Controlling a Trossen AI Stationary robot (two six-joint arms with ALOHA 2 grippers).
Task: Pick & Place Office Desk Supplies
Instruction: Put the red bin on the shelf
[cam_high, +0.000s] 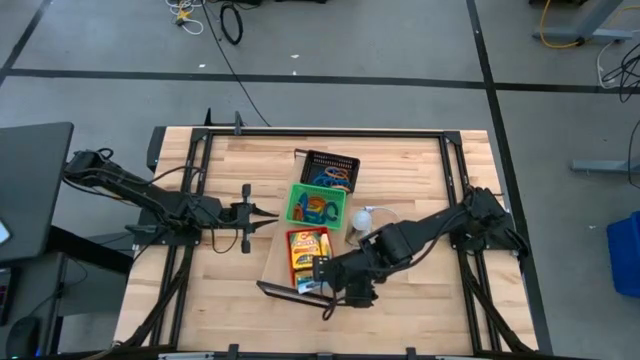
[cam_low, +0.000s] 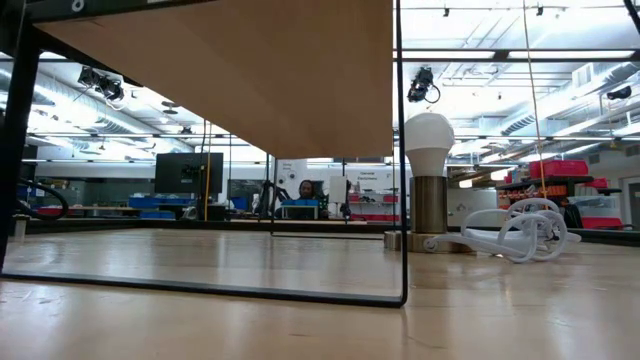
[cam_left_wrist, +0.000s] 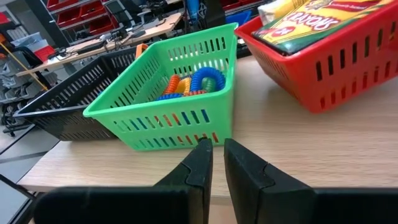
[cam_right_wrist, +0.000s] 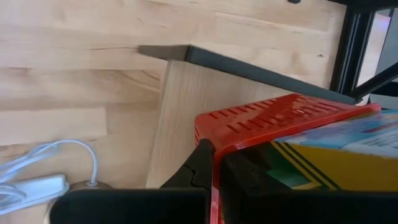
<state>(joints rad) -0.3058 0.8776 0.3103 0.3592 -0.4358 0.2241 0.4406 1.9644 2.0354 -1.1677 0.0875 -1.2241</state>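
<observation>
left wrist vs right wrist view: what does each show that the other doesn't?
Only the left wrist view: the green plastic mesh basket holding coiled blue, orange and yellow loop bands, the black mesh basket beside it, and the left gripper hovering short of the green basket, gripping nothing.

Only the right wrist view: the right gripper clamped on the red basket's rim, and a white cable on the table.

Both: the red plastic mesh basket with the yellow crayon box inside, at the raised wooden shelf.
</observation>
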